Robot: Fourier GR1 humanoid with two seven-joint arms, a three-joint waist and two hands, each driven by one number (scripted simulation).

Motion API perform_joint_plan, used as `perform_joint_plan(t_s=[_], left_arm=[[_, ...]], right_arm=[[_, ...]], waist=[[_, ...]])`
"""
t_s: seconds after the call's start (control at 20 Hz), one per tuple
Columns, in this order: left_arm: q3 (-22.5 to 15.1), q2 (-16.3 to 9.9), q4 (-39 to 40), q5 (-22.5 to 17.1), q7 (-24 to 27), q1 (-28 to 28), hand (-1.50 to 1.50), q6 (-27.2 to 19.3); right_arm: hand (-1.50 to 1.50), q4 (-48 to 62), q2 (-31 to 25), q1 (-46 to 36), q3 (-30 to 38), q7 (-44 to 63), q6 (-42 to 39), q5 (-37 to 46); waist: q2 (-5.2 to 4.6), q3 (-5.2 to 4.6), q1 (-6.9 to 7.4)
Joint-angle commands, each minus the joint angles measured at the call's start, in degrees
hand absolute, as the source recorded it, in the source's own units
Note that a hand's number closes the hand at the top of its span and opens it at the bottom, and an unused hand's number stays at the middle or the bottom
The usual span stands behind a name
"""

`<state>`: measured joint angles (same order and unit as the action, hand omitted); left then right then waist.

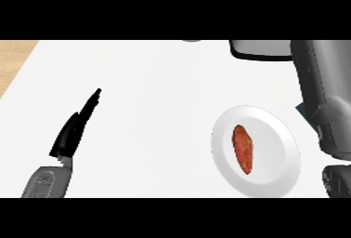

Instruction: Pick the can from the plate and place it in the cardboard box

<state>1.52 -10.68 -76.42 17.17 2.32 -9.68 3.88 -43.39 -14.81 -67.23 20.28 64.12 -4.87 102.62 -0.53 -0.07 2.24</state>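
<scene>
Can (243, 148) lies on plate (284, 160), well apart from left hand (72, 132) (fingers (93, 100) straight, together).

The white plate (281, 139) lay on the white counter toward the right of the head view, round though it looked taller than wide; on its middle lay a reddish-orange, elongated thing (243, 148), lengthwise up the plate, flat against it; whether it was the can could not be told.

A kitchen: a white counter (151, 93) bearing a white plate (274, 179) near a wooden floor (14, 60).
</scene>
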Motion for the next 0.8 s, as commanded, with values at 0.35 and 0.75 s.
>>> perform_joint_plan(t_s=[0.35, 0.75], left_arm=[[1.6, -1.19, -1.19, -1.85, 0.78, 3.07, 0.0, 1.83], [1.56, -0.69, -0.92, -1.1, 1.96, 3.77, 0.0, 0.72]], right_arm=[[1.5, -1.74, -5.01, 6.32, 6.38, 3.67, -1.69, -0.88], [-1.5, -3.16, -4.93, 11.99, 20.72, -0.07, 0.3, -14.03]], waist=[[0.62, 0.06, -2.17], [0.68, 0.14, -2.47]])
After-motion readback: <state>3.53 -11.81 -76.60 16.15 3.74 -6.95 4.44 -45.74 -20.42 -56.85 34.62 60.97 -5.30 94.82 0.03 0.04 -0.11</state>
